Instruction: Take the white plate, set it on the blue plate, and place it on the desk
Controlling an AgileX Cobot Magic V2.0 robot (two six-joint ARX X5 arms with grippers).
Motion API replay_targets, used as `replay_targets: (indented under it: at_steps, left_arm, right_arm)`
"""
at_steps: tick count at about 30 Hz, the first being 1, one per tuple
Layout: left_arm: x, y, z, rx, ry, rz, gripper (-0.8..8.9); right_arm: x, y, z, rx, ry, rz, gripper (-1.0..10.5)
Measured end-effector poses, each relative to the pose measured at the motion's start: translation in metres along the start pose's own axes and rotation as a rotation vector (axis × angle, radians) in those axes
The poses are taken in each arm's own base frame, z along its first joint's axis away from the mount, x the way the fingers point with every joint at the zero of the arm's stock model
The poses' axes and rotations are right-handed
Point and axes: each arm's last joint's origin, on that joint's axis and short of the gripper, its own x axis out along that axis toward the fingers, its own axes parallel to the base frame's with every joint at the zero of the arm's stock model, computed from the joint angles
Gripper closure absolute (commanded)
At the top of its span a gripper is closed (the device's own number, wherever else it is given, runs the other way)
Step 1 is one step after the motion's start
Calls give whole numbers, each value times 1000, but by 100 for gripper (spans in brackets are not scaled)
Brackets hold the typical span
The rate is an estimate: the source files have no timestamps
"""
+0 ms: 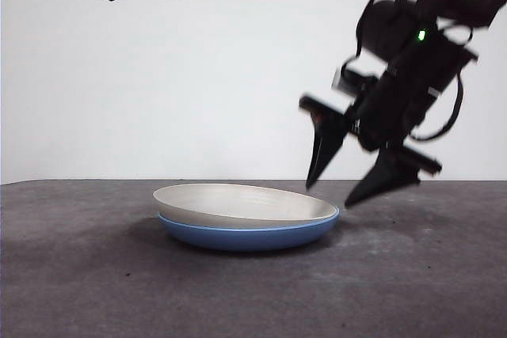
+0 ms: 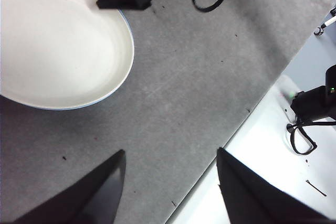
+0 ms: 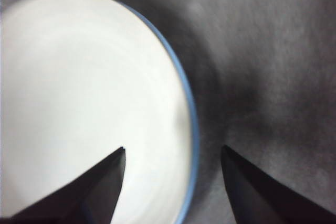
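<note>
Two plates are stacked, the white plate (image 1: 238,202) nested in the blue plate (image 1: 253,237) on the desk (image 1: 79,275), its rim between the right gripper's (image 1: 333,193) part-open jaws; looks stiff, slick, breakable, so pinch that rim edge, while the left gripper (image 2: 170,182) waits open.

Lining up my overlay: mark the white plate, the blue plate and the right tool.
white plate (image 1: 238,199), front view, inner surface.
blue plate (image 1: 249,239), front view, outer side wall under the white one.
right tool (image 1: 339,186), front view, midway between its open tips.
</note>
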Motion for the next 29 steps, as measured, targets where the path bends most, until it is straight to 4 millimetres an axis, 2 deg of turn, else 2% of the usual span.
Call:
replay_targets:
  at_steps: [5,12,17,22,29]
  left_arm:
    - [0,0,0,0,0,0,534]
    - [0,0,0,0,0,0,534]
    - [0,0,0,0,0,0,534]
    - [0,0,0,0,0,0,534]
    - [0,0,0,0,0,0,534]
  right_arm:
    - [-39,14,3,-55,-54,2,658]
    - [-100,32,-8,-172,-89,14,659]
    - [-150,43,-26,-257,-109,38,659]
    - [-188,46,-51,-303,-67,97,659]
    - [-220,48,-85,-326,29,160,659]
